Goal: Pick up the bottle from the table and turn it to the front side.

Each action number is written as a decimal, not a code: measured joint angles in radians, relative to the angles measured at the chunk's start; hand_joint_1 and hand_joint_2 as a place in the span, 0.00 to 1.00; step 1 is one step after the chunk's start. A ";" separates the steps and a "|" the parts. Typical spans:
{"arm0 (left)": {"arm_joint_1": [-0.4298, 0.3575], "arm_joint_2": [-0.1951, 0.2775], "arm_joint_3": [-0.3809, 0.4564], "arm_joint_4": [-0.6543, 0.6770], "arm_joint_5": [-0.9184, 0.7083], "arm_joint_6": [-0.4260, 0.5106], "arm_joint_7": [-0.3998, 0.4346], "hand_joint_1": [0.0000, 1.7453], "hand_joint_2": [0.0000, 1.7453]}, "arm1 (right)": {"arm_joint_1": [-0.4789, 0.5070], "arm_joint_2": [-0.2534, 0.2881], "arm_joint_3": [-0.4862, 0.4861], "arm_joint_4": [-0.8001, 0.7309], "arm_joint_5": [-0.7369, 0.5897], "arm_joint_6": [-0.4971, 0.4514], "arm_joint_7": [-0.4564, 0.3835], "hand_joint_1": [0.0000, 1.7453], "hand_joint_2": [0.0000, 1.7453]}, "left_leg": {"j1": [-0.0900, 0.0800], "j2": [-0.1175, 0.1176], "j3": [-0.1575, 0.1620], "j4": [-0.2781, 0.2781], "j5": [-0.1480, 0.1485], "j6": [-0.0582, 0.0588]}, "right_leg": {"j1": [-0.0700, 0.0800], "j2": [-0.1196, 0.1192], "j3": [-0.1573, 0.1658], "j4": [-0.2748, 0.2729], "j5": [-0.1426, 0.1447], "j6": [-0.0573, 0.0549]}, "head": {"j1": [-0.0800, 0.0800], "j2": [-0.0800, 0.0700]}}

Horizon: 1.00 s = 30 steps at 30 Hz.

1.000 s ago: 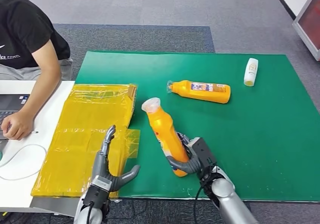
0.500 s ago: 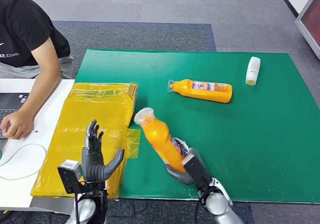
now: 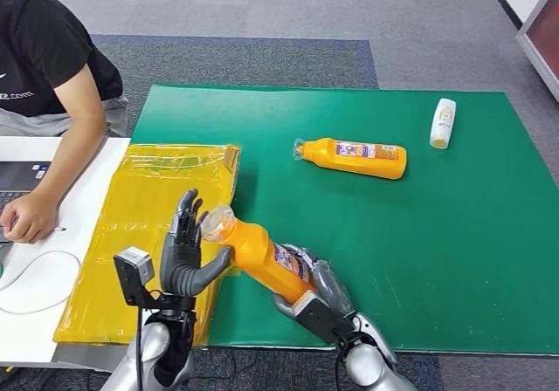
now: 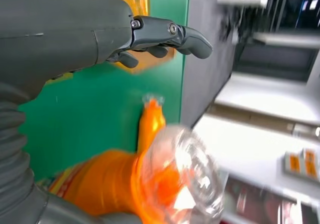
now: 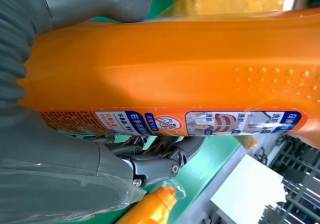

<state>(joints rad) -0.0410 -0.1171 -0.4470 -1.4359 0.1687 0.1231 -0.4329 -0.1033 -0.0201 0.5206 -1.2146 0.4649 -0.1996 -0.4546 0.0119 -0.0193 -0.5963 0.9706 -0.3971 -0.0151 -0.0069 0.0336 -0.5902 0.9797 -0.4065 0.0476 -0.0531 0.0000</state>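
An orange bottle (image 3: pixel 264 256) with a clear cap is held off the green mat (image 3: pixel 396 225), tilted with its cap toward my left. My right hand (image 3: pixel 315 297) grips its base end; the right wrist view shows the orange body (image 5: pixel 170 69) and its label strip inside the fingers. My left hand (image 3: pixel 186 256) is raised with fingers spread, its thumb just under the cap; the left wrist view shows the cap (image 4: pixel 181 176) close to the palm, with the fingers (image 4: pixel 166 34) apart and around nothing. A second orange bottle (image 3: pixel 353 157) lies on its side farther back on the mat.
A small white bottle (image 3: pixel 442 122) lies at the mat's far right. A flat cardboard piece wrapped in yellow tape covers the mat's left part. A person in a black shirt (image 3: pixel 46 51) sits at the left, their hand (image 3: pixel 26 216) on a white table beside a laptop.
My right hand has tipped the bottle further over, swinging its cap left and down toward my left hand. My left hand has risen and moved in to meet the cap.
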 joint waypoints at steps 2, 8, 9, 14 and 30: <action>-0.020 0.000 -0.013 0.019 0.033 -0.063 0.040 0.00 1.00 | -0.002 0.000 0.006 -0.007 -0.014 -0.001 -0.002 1.00 1.00 | 0.000 0.000 0.000 0.000 0.000 0.000 | 0.000 0.000 0.000 0.000 0.000 0.000 | 0.000 0.000; -0.062 0.005 -0.070 0.090 0.104 -0.258 0.104 0.00 1.00 | -0.019 0.001 0.022 -0.019 -0.050 0.007 -0.006 1.00 1.00 | 0.000 0.000 -0.001 0.000 0.000 0.000 | 0.000 0.000 -0.001 0.000 0.000 0.000 | 0.000 0.000; -0.065 0.009 -0.081 0.095 0.110 -0.290 0.107 0.00 1.00 | -0.022 0.001 0.024 -0.022 -0.060 0.008 -0.009 1.00 1.00 | 0.000 0.000 -0.001 0.000 0.000 0.000 | 0.000 0.000 -0.001 0.000 0.000 0.000 | 0.000 0.000; -0.074 0.039 -0.113 0.100 0.125 -0.392 0.116 0.00 1.00 | -0.026 0.002 0.026 -0.028 -0.086 0.007 -0.018 1.00 1.00 | 0.000 0.000 -0.001 0.000 0.000 0.000 | 0.000 0.000 -0.001 0.000 0.000 0.000 | 0.000 0.000; -0.113 0.086 -0.135 0.113 0.065 -0.395 0.105 1.00 1.00 | -0.034 0.005 0.030 -0.029 -0.048 -0.031 -0.047 1.00 1.00 | 0.000 0.000 -0.002 0.000 0.000 0.000 | 0.000 0.000 -0.002 0.000 0.000 0.000 | 0.000 0.000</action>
<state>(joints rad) -0.1544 -0.0312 -0.5822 -1.3225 0.2332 -0.2717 -0.3281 -0.1373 -0.0154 0.5503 -1.2440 0.4170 -0.2302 -0.5012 0.0120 -0.0194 -0.5982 0.9706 -0.3969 -0.0152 -0.0068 0.0334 -0.5919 0.9801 -0.4065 0.0477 -0.0532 0.0000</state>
